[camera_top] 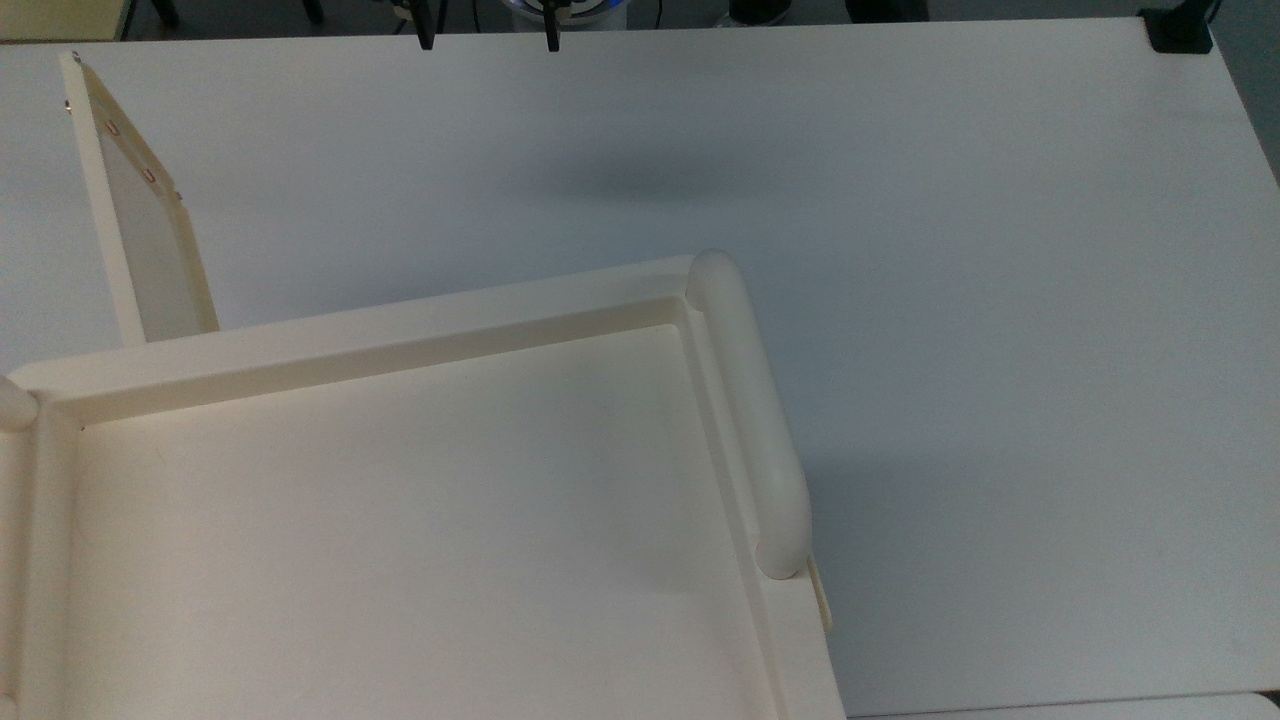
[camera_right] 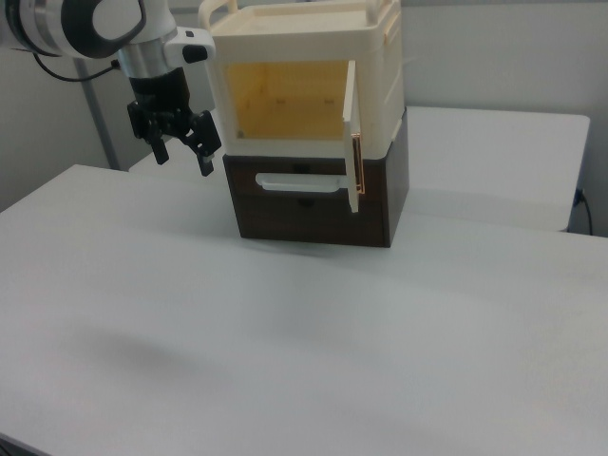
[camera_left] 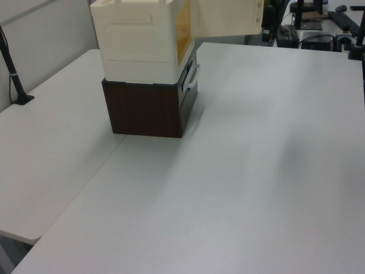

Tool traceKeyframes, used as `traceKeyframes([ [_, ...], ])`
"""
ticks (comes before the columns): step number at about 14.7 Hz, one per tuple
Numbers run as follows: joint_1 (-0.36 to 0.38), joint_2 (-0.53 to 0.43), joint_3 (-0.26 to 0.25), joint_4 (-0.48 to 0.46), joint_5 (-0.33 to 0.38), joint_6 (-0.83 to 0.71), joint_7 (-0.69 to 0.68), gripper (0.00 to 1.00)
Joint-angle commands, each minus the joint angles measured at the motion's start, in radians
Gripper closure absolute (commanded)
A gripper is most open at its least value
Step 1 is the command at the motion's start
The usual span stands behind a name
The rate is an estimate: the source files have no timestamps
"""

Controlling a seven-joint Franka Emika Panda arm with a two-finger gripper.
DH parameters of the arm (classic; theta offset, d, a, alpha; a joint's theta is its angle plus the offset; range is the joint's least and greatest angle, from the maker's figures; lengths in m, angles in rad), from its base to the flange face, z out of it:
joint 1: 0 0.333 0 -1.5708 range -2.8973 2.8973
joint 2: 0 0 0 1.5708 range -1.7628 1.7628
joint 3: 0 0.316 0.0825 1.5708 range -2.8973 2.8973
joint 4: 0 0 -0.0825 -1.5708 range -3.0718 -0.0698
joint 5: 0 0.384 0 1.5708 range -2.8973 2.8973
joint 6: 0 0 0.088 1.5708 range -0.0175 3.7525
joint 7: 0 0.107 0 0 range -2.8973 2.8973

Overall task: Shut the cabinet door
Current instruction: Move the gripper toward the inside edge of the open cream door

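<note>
The cabinet door [camera_right: 353, 142] stands swung open, well apart from the empty, spread-fingered claw [camera_right: 182, 157] at the right view's left.

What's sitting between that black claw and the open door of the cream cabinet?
In the right view, the cabinet's open yellow interior lies between the gripper and the cabinet door. No loose object stands there.

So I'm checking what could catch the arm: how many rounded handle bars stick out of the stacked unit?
3: a carry bar on the cream cabinet's top rim, its twin on the opposite side, and a drawer handle on the brown base. Others may be hidden.
</note>
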Motion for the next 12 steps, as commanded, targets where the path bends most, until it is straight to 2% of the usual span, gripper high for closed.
traceKeyframes([
  [1,0.017,-0.004,-0.008,0.002,-0.015,-0.024,-0.015,0.0],
  [12,0.009,-0.01,-0.008,0.003,-0.015,-0.024,-0.021,0.0],
])
